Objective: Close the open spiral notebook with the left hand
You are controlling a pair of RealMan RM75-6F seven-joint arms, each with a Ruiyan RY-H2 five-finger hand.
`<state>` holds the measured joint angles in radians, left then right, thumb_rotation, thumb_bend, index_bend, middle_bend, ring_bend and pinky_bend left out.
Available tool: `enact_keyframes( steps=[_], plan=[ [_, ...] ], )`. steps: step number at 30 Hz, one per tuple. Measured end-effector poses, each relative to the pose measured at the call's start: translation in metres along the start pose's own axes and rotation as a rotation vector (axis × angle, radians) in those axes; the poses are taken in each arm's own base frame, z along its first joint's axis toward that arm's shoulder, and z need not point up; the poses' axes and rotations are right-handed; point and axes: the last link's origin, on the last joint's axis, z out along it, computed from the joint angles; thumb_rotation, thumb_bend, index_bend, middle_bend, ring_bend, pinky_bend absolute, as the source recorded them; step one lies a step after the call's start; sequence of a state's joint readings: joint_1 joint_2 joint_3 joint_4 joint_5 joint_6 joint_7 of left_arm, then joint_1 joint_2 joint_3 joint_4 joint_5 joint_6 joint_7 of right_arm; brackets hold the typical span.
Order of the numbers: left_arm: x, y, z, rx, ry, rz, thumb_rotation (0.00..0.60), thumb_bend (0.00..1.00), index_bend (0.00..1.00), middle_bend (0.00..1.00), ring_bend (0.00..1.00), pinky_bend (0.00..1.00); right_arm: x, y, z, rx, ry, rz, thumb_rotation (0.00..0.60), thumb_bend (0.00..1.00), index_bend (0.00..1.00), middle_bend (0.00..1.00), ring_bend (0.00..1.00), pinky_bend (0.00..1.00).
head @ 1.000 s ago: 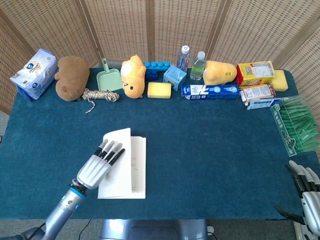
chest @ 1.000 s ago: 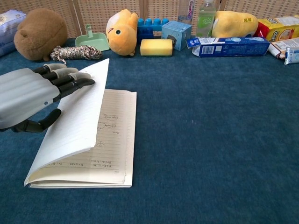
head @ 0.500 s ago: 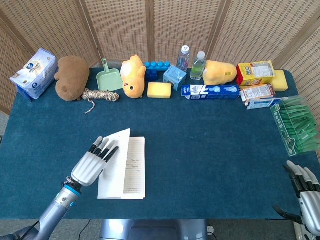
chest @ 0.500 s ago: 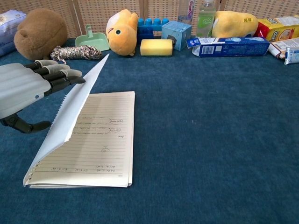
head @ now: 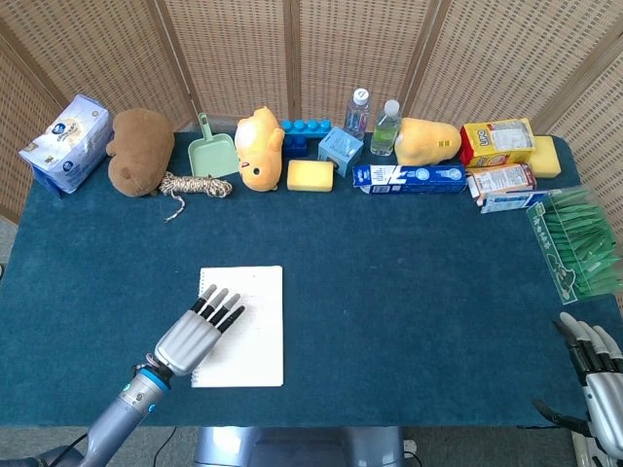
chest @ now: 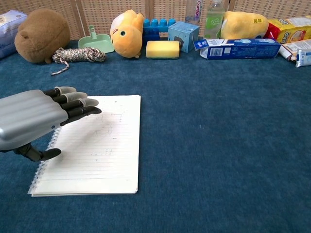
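The spiral notebook (head: 241, 326) lay flat. The left hand (head: 196, 333), fingers extended together and holding nothing, covered part of its left edge.

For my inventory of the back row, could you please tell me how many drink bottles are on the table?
2: a clear bottle and a green-labelled bottle, side by side at the back, behind the blue box. Others could be hidden behind the toys.

Raised page now flat; spiral notebook (head: 241, 326) closed.

Your right hand (head: 596, 375) is cut off at the head view's lower right corner, so its fingers' pose is unclear. Your left hand (chest: 34, 118) hides the notebook's (chest: 97, 145) left edge in the chest view.
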<state>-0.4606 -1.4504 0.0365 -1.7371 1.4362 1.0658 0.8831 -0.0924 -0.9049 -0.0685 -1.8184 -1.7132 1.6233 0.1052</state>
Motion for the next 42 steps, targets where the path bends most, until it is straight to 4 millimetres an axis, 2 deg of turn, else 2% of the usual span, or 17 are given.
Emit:
enact_keyframes(
  steps=[10,16,19,26,32,37,42],
  plan=[
    [0.004,-0.006,-0.003,0.025,0.007,-0.010,0.600,0.30,0.00,0.00,0.00,0.04,-0.001,0.000,0.001,-0.001,-0.003,-0.003,0.600,0.00,0.00,0.00,0.00,0.00],
    [0.016,-0.024,-0.010,0.087,0.058,-0.028,0.600,0.30,0.00,0.00,0.00,0.03,0.000,0.000,0.001,0.000,0.000,-0.001,0.600,0.00,0.00,0.00,0.00,0.00],
    [0.021,-0.037,-0.021,0.130,0.082,-0.044,0.600,0.30,0.00,0.00,0.00,0.02,0.001,0.001,0.001,-0.002,0.005,0.002,0.600,0.00,0.00,0.00,0.00,0.00],
    [0.023,-0.062,-0.066,0.238,0.099,-0.106,0.600,0.30,0.00,0.00,0.00,0.01,0.004,0.003,0.000,-0.012,0.020,0.007,0.600,0.00,0.00,0.00,0.00,0.00],
    [0.015,-0.073,-0.108,0.356,0.104,-0.189,0.600,0.30,0.00,0.00,0.00,0.00,0.008,0.007,0.002,-0.034,0.048,-0.001,0.600,0.00,0.00,0.00,0.00,0.00],
    [0.008,-0.077,-0.145,0.476,0.143,-0.255,0.600,0.29,0.00,0.00,0.00,0.00,0.011,0.009,0.005,-0.047,0.133,-0.046,0.600,0.00,0.00,0.00,0.00,0.00],
    [0.010,-0.070,-0.182,0.578,0.208,-0.329,0.600,0.27,0.00,0.00,0.00,0.00,0.008,0.013,0.006,-0.077,0.127,-0.052,0.600,0.00,0.00,0.00,0.00,0.00]
  ],
)
